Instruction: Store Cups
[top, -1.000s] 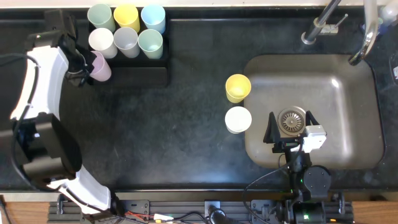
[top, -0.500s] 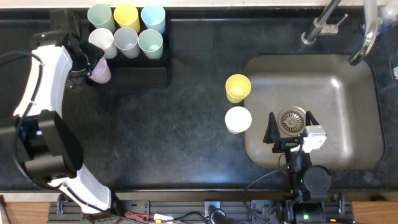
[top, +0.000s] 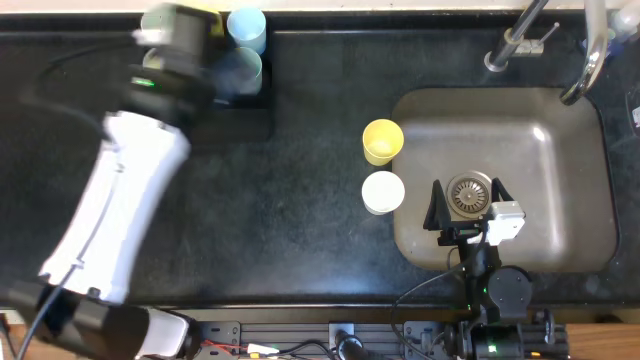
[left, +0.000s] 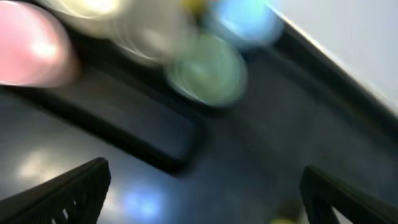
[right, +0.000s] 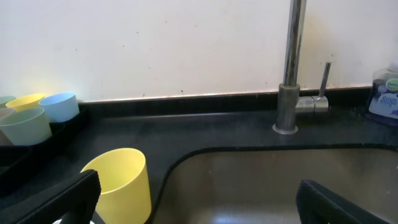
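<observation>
At the upper left of the left wrist view we see the pink cup (left: 31, 50) by the black rack (left: 143, 130), well clear of the left jaws, which gape empty. A second ago they held it. A smooth, round yellow cup (top: 382, 141) and a white cup (top: 382, 192) stand on the speckled tabletop (top: 300, 230). The right jaws stand apart over the steel sink (top: 560, 130).

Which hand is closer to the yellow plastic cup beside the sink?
Right. The right hand is over the steel sink, close beside the yellow plastic cup; the left hand is far off at the black cup rack.
</observation>
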